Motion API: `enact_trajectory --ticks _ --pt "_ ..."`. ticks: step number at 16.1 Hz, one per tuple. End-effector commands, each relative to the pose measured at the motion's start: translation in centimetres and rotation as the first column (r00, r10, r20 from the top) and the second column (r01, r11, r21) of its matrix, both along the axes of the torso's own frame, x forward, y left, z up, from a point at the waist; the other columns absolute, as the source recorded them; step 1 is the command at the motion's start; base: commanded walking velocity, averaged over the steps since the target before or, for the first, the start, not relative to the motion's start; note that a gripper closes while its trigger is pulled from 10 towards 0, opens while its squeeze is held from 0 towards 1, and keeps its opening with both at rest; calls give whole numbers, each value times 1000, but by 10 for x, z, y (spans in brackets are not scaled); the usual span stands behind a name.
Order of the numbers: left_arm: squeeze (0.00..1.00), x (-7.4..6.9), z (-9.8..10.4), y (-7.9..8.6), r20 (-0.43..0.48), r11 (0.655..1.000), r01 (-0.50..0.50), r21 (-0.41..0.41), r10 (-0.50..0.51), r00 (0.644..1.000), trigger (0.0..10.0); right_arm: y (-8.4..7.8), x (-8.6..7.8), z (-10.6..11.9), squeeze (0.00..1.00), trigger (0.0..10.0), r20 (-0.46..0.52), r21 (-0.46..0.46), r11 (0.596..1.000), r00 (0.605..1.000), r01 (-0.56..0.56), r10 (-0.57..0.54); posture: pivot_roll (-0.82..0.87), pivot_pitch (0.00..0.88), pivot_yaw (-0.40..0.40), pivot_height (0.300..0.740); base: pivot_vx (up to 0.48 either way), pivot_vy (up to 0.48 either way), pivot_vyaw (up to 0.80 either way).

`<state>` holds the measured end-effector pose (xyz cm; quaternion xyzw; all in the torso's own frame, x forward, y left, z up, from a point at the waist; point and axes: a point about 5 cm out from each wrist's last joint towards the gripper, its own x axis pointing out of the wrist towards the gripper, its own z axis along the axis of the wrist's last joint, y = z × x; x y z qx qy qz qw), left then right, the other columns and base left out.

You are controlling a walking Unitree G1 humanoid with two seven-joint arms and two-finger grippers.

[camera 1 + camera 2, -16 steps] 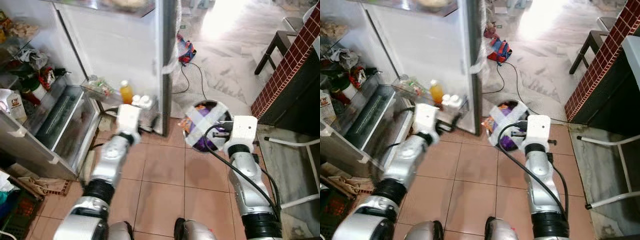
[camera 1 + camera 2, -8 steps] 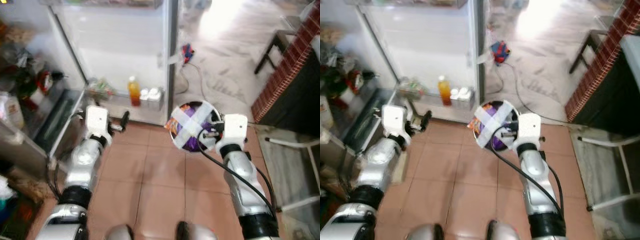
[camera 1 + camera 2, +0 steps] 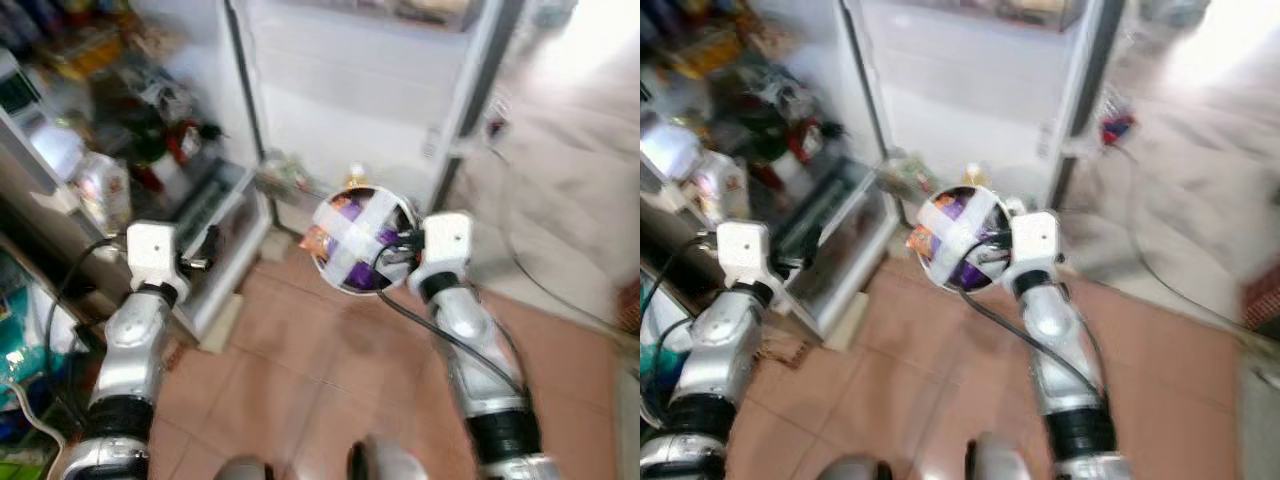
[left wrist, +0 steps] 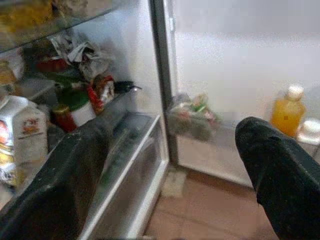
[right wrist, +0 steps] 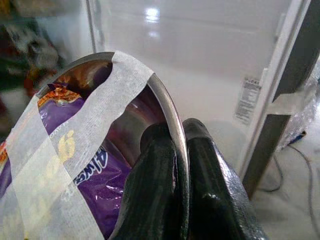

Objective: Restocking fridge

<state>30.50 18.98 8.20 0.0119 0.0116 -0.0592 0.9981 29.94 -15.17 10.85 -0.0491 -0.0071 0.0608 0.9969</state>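
A metal bowl (image 3: pixel 362 242) holding purple snack packets, with two strips of white tape crossed over its top, hangs in front of the open fridge (image 3: pixel 150 150). My right gripper (image 5: pixel 175 150) is shut on the bowl's rim (image 5: pixel 167 115), one finger inside and one outside. To the left, my left gripper (image 3: pixel 205 250) is open and holds nothing, level with the fridge's clear bottom drawer (image 4: pixel 132 165). The fridge door (image 3: pixel 370 90) stands open behind the bowl, with an orange juice bottle (image 4: pixel 286 107) and a bag of greens (image 4: pixel 192 112) in its lower rack.
The fridge shelves hold a milk carton (image 4: pixel 17 135), jars and wrapped food (image 4: pixel 82 50). Brown tiled floor (image 3: pixel 330 380) lies below. A cable (image 3: pixel 540 290) runs over pale floor at the right. Green and blue items (image 3: pixel 15 350) sit at the far left.
The camera has swung left toward the fridge interior and the picture is blurred. The taped bowl is still held, now higher and nearer the fridge door; my left arm sits further left.
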Motion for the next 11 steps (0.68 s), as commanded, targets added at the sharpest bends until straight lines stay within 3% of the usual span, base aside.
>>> enact_trajectory --ticks 1,3,7,11 --pt "0 -4 -1 13 -14 999 -32 23 32 999 10000 7 3 9 0 10000 41 28 999 999 -18 16 34 68 18 740 480 0 756" --pt "0 -4 -1 10 -13 999 -35 13 35 999 10000 11 4 9 0 10000 44 27 999 999 -34 32 36 67 17 740 390 0 756" --pt "0 -7 -3 3 -33 998 -64 13 65 997 10000 24 1 9 0 10000 45 15 991 990 -132 132 36 70 19 740 0 0 756" --pt "0 -8 -5 -4 -43 997 -70 17 71 997 10000 26 1 8 0 10000 43 17 989 988 -149 148 38 70 21 740 0 0 756"
